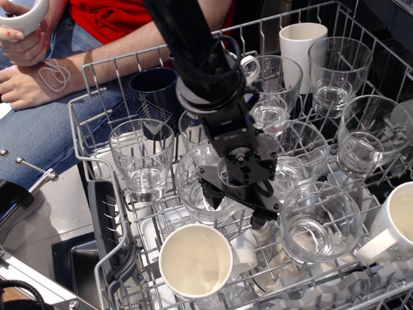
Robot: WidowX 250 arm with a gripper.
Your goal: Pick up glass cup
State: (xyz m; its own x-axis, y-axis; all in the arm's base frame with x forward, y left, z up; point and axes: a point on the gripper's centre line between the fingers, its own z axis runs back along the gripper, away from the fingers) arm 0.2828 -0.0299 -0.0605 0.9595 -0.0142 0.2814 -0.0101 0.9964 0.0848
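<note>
Several clear glass cups stand upright in a wire dishwasher rack (90, 139). My black gripper (235, 210) reaches down from above, open, with one finger (211, 197) inside a glass cup (197, 194) in the rack's middle front and the other finger (261, 216) outside its right rim. Other glass cups stand at the left (142, 158), front right (316, 223), right (368, 135) and back (335, 68). The arm hides part of the glasses behind it.
A white mug (197, 261) lies at the front, another white mug (397, 223) at the right edge, a tall white cup (300, 39) at the back, a dark blue mug (155, 93) at back left. A seated person's hands (26, 81) are at the upper left.
</note>
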